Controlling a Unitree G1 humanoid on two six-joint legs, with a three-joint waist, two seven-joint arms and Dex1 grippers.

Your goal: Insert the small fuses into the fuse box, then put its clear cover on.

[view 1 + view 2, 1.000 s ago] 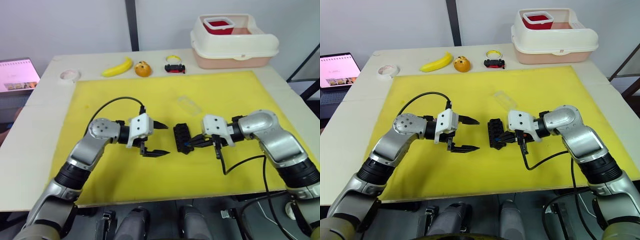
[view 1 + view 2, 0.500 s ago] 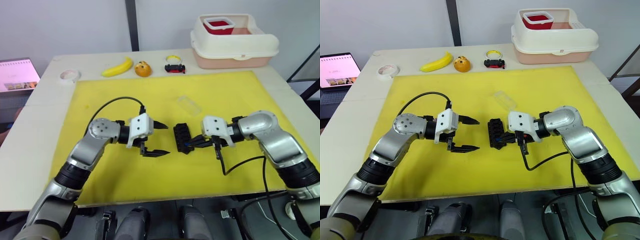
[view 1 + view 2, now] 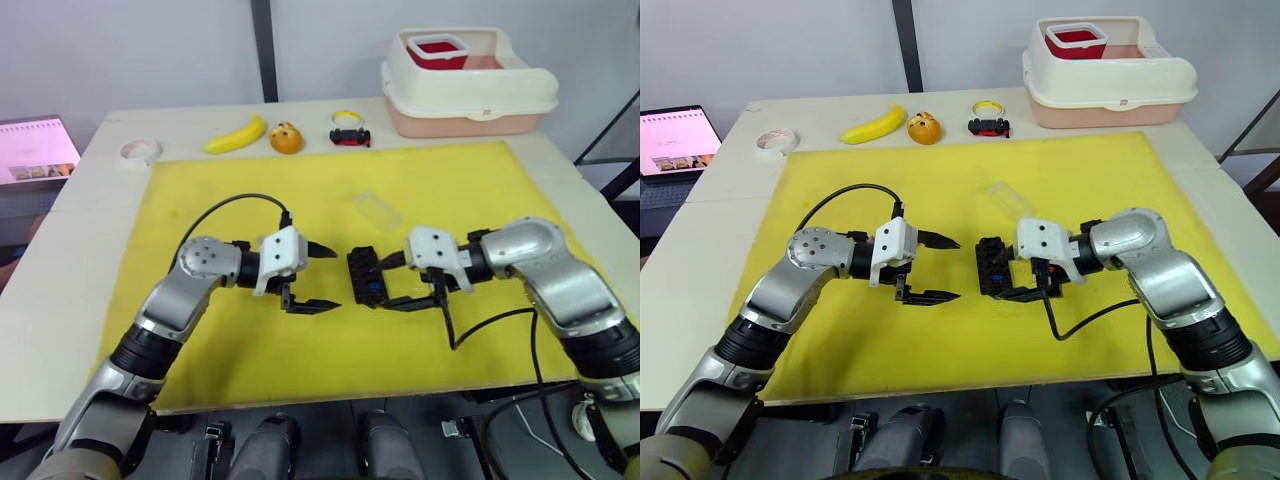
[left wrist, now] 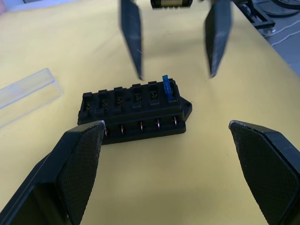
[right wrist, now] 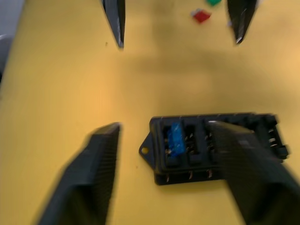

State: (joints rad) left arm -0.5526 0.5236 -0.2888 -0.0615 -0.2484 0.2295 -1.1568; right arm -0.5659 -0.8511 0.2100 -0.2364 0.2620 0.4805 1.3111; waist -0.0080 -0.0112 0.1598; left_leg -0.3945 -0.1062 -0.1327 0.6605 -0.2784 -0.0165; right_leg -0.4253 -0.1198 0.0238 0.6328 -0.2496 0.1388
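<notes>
Fuse box: a black moulded plastic block, rectangular, with a row of slots on top and small metal contacts along its side; it lies on the mat between the two grippers.
Blue fuse: a thin glossy blue blade standing upright in an end slot of the fuse box.
Loose fuses: a red piece and a green piece lie on the mat beyond the left gripper's tips, well apart from the fuse box.
Clear cover: a transparent, nearly colourless rectangular lid, flat on the mat, near the fuse box on its far side.
Left gripper: two tapered black fingers with finely textured pads, spread wide and empty, pointing at the fuse box from just beside it.
Right gripper: jaws spread wide, one finger on either side of the fuse box's end, gripping nothing.
Mat: a matte yellow sheet covering a pale wooden table.
</notes>
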